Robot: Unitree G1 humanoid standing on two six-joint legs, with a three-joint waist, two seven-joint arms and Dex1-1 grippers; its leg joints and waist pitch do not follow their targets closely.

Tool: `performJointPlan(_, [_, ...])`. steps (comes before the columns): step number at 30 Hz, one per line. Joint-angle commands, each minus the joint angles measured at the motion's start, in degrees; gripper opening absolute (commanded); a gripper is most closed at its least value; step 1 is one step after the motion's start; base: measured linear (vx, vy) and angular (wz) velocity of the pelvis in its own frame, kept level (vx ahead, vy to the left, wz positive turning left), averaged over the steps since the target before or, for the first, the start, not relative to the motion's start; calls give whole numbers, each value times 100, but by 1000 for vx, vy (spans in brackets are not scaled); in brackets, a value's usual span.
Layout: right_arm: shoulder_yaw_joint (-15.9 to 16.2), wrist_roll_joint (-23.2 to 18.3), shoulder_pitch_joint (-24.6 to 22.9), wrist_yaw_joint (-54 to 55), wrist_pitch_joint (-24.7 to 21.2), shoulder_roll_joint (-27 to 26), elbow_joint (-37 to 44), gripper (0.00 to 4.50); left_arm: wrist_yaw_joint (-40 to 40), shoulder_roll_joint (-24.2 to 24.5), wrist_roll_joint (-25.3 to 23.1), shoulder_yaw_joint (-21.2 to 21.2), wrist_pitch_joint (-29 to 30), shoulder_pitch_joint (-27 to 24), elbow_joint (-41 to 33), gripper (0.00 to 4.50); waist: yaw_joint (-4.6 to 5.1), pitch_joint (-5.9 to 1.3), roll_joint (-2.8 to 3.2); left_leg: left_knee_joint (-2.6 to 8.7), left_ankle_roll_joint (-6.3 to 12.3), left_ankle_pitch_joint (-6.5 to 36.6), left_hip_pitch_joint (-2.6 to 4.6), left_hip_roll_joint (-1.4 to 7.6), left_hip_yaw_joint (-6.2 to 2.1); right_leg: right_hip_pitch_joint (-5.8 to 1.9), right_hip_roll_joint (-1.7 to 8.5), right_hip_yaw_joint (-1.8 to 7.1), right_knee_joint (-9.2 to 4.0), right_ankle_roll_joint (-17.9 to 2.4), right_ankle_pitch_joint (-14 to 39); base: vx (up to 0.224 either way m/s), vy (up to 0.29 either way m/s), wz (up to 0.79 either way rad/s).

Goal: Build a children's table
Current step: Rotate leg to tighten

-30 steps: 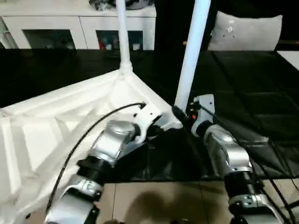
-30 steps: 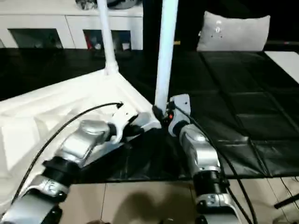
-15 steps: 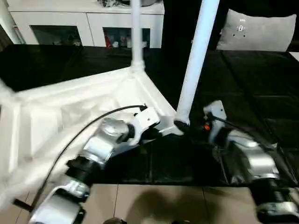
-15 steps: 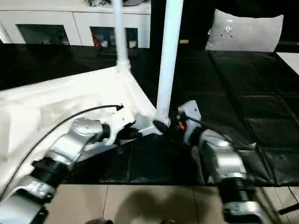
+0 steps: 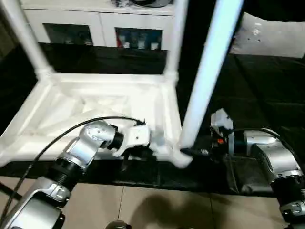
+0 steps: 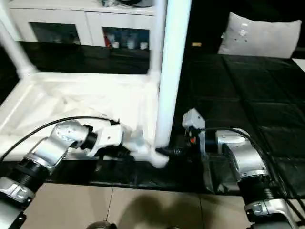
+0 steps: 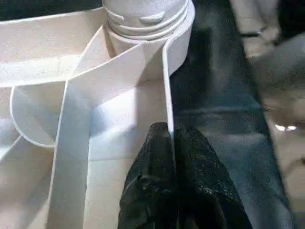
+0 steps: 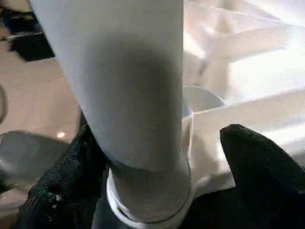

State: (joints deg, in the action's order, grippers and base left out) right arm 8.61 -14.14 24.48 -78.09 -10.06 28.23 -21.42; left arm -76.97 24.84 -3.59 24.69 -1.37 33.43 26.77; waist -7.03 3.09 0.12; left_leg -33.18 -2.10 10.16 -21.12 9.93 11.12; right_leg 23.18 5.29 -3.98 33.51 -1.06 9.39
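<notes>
Two grippers: both work at the near corner of the upturned table top, around 6 o'clock in the head views.
Left gripper (image 7: 172,157): its black fingers are pinched together over the thin rim wall of the table top (image 5: 102,107), just short of the corner socket — grip closed on that wall.
Right gripper (image 8: 152,191): its fingers (image 8: 259,167) stand either side of the near leg (image 5: 206,81) at its base, still open and closing; they are not clamped on it yet.
Near leg: white, round, upright with a slight lean toward 1 o'clock, seated in the near corner socket (image 5: 180,157).
Table top: lies ribbed underside up on the black floor mat (image 5: 267,90), reaching from 6 o'clock out toward 10 o'clock.
Far legs: one (image 5: 174,40) rises at 12 o'clock, another (image 5: 26,40) at 10 o'clock — each standing in its corner socket.
Cabinet (image 5: 95,28): white, glass doors, farthest back at 11 o'clock.
Cushion (image 5: 271,36): pale, far off at 2 o'clock.
</notes>
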Motion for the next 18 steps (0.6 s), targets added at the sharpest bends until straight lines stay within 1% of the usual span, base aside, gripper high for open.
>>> performJointPlan(1, [82,-114,49,-202,-98,87,-13,354,-390,44,-78,343,-177,26,54,0,11,-380,-64,368,347,1211,93,368,-108,-263,377,250,-319,-1259,1400,0,0,0])
performJointPlan(2, [104,-129,46,-240,-124,91,-10,341,-434,56,-64,352,-193,33,55,0,11,-376,-67,372,341,1222,93,363,-110,-267,376,248,-326,-1247,1449,0,0,0])
performJointPlan(3, [136,-151,35,-293,-159,97,0,341,-498,74,-45,364,-199,41,48,0,10,-378,-69,375,306,1256,90,370,-115,-268,385,252,-327,-1221,1523,0,0,0])
performJointPlan(5, [169,-165,18,-368,-191,93,4,312,-578,89,-36,372,-218,49,45,0,5,-379,-70,376,273,1267,92,370,-117,-264,388,253,-331,-1192,1591,0,0,0])
performJointPlan(7, [197,-194,-10,-464,-241,79,18,306,-635,92,-50,372,-277,60,72,0,3,-378,-57,374,253,1294,89,364,-119,-263,380,254,-338,-1178,1618,0,0,0])
performJointPlan(8, [204,-202,-18,-489,-253,78,24,296,-644,92,-53,372,-293,63,81,0,2,-379,-62,373,251,1298,88,366,-120,-265,382,253,-338,-1174,1621,0,0,0])
performJointPlan(10, [210,-216,-36,-516,-267,72,38,267,-654,90,-52,374,-305,64,86,0,-5,-382,-65,371,243,1282,90,365,-120,-263,381,254,-333,-1172,1620,0,0,0])
performJointPlan(12, [220,-248,-71,-589,-305,68,66,261,-680,84,-34,381,-352,69,117,0,-12,-379,-61,368,238,1290,90,363,-119,-257,380,256,-334,-1173,1622,0,0,0])
performJointPlan(14, [209,-299,-108,-611,-355,54,94,233,-663,61,-13,357,-369,67,151,0,-16,-377,-62,370,222,1337,87,364,-125,-260,383,254,-337,-1156,1712,0,0,0])
performJointPlan(16, [158,-428,-177,-573,-490,18,189,221,-587,1,71,281,-200,40,115,0,-20,-368,-59,373,192,1413,96,366,-125,-248,384,257,-353,-1126,1843,0,0,0])
performJointPlan(17, [91,-547,-245,-474,-643,-40,304,216,-487,-68,152,198,57,6,42,0,-26,-363,-55,378,166,1448,97,367,-125,-249,386,261,-357,-1099,1918,0,0,0])
performJointPlan(18, [54,-557,-282,-319,-696,-98,363,211,-387,-120,194,141,222,-20,-11,0,-37,-360,-52,382,151,1484,104,368,-131,-246,387,262,-366,-1088,2000,0,0,0])
